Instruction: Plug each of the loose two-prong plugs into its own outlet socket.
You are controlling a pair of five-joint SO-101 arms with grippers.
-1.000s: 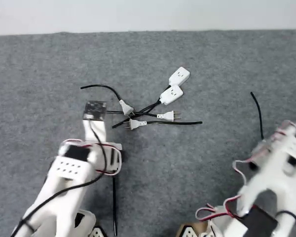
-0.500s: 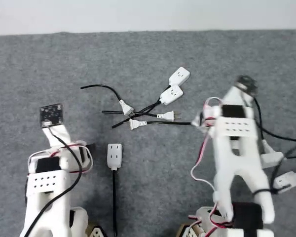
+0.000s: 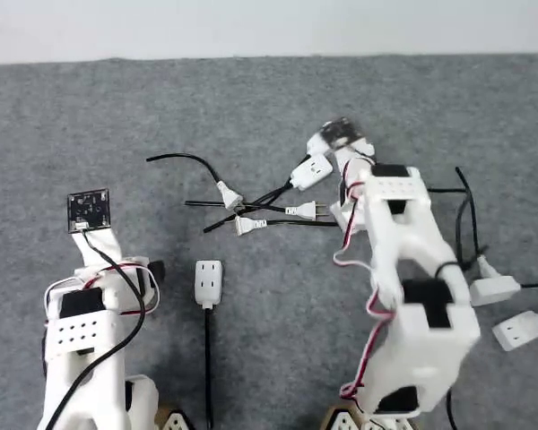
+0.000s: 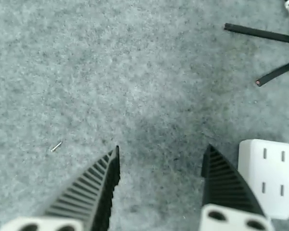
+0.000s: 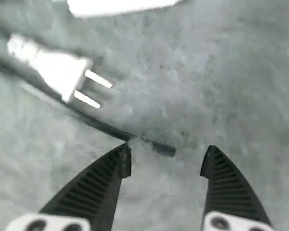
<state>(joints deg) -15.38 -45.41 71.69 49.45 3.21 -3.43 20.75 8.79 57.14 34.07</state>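
The left gripper (image 4: 161,163) is seen low over the grey carpet (image 4: 111,72), its ribbed fingers (image 4: 103,180) spread wide with nothing caught between them. A white outlet socket (image 4: 267,180) is found lying flat just beside one finger, slots facing up. From above it is placed near the left arm, on the end of a black cable (image 3: 207,358) that is run back toward the near edge.

Over to the right gripper (image 5: 168,156): its fingers are held apart too, and nothing is gripped. The cut end of a black cord (image 5: 151,143) is seen on the carpet just at the mouth of the gap. A white two-prong plug (image 5: 55,67) is laid just beyond it, prongs pointed toward the gripper.

In the high view, that plug is set in the middle tangle, with a second plug (image 3: 229,194) and a third plug (image 3: 247,225) close by. A pair of white sockets (image 3: 312,170) is set near them. Two white cord fittings (image 3: 495,288) are left on the far side of the right arm; their kind cannot be told.
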